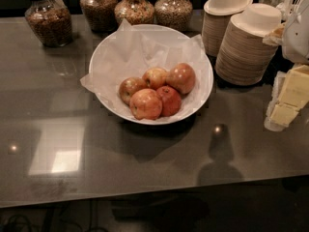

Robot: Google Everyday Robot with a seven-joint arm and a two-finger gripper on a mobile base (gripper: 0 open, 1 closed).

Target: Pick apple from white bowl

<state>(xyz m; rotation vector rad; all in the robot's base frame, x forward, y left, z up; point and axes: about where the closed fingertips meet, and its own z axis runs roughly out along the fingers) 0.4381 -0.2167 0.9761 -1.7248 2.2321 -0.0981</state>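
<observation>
- My gripper was in frame at the right edge, but I can't tell if it was released or clenched. A dark shadow (pixel 218 154) lay on the grey counter (pixel 120 163) near the bowl's front-right, poss. from the arm.
- Step in hand, as I judged it, was the approach. All 5 apples sat in the white bowl (pixel 208 81), none lifted.
- Target apple (pixel 146 104) was at the front of the pile, nearest the bowl's front rim. It rested on the crumpled paper liner (pixel 140 47).
- It touched the deep-red apple (pixel 170 100) on its right and the smaller apple (pixel 129 88) behind-left. The pale peach apple (pixel 154 77) was just behind.
- Looks: biggest of the lot, round, glossy skin, reddish-orange w/ a yellowish blush low on the front-left.
- To do it well I'd have come in from above w/ fingers spread wide.
- I'd have gripped the upper half, where the neighbours curve away and leave room.
- One finger belonged on the free front-left side, clear of the rim.
- Glossy round skin prob. slips, so a centred squeeze across the widest part, then a straight lift.
- Risks: pinching the liner along w/ the fruit, or nudging the red one so the pile rolls.
- Paper-bowl stacks (pixel 241 47) and glass jars (pixel 48 21) stood well apart behind, no worry for a top approach.
</observation>
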